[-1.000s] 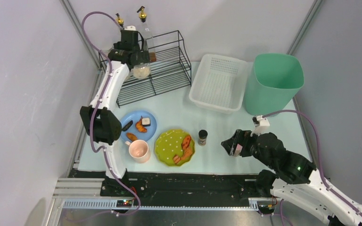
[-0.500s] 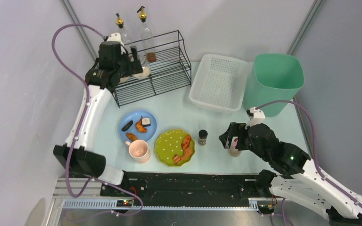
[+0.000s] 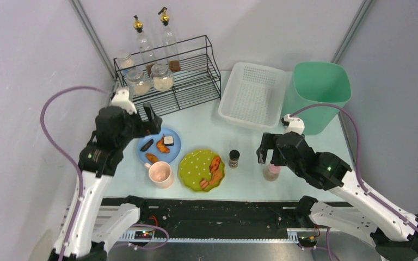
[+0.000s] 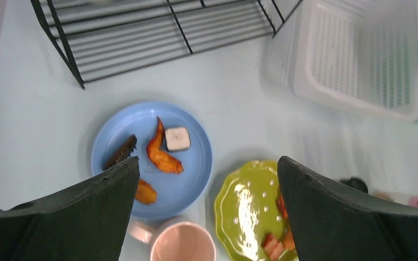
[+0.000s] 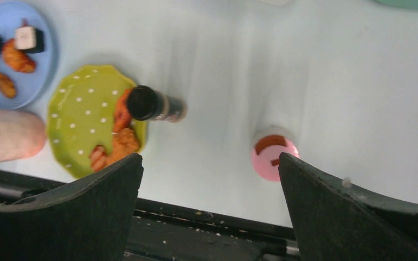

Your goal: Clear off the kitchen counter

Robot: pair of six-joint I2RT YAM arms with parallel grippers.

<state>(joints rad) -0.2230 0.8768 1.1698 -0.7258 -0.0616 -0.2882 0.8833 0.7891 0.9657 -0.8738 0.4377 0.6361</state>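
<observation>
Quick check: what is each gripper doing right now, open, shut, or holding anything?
Left gripper: open, holding nothing, above the blue plate.
Right gripper: open, holding nothing, with the pink-capped shaker standing free below it.

The pale green counter (image 3: 207,128) is set with a wire rack (image 3: 185,87) at its far left corner, a white basket (image 3: 250,95) along the far edge and a green bin (image 3: 315,98) at the far right corner. Toward the near edge, a blue plate (image 3: 175,148), a pink cup (image 3: 160,174), a green plate (image 3: 193,168), a dark-capped jar (image 3: 234,158) and a pink-capped jar (image 3: 271,172) are laid out.
</observation>
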